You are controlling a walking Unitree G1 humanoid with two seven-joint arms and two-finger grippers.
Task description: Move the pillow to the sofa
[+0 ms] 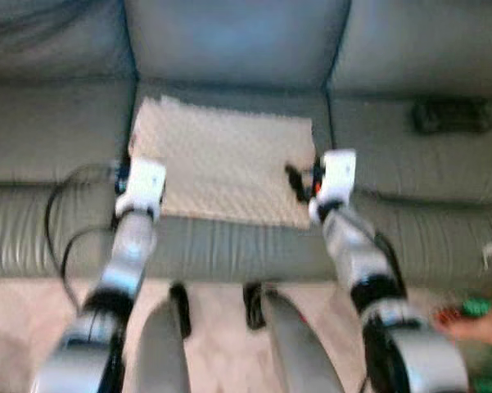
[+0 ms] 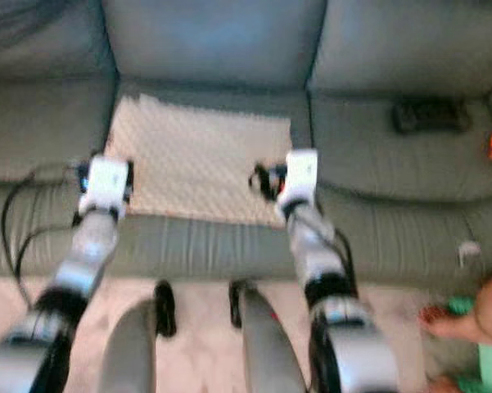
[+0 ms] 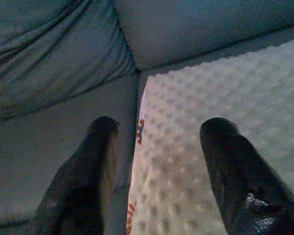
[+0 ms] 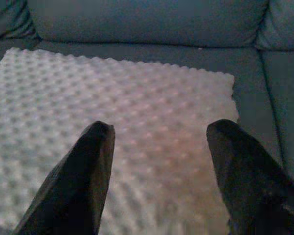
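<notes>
Seeing pillow [image 1: 223, 160] flat on middle seat of sofa [image 1: 57, 123], long axis across seat, far edge near backrest, near edge toward seat front. My left hand [image 3: 156, 147] open, straddling pillow's left edge. My right hand [image 4: 159, 147] open above right near corner. Bare seats either side; dark object [image 1: 450, 115] on right seat.

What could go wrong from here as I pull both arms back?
The bumpy white foam pillow lies near the front edge of the grey leather sofa; an open left end effector straddling its corner might drag it off. The right end effector hovers open above it. A person's leg is close to the right arm.
</notes>
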